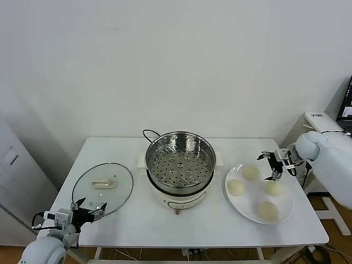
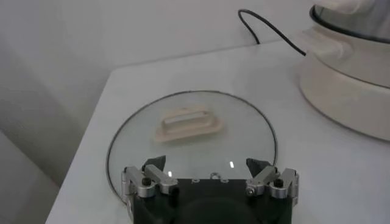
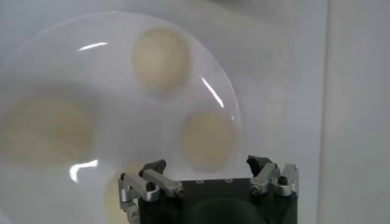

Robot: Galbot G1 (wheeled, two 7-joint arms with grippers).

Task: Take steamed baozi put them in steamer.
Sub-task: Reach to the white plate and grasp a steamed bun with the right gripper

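My right gripper (image 1: pixel 273 166), fingers apart, hovers over the round cream-white steamed baozi (image 1: pixel 274 188); I should centre above one, then descend gently.

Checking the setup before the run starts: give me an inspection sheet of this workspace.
Surface: white table.
Job's things: four baozi on the white plate, right of the steamer, whose steel basket holds nothing.
Clutter: glass lid lying flat, left of the steamer.
Grippers: left gripper open, at the lid's near edge; right gripper open, over the plate's far edge; neither holds anything.
Cables: black cord behind the steamer.
Surroundings: plain white wall.
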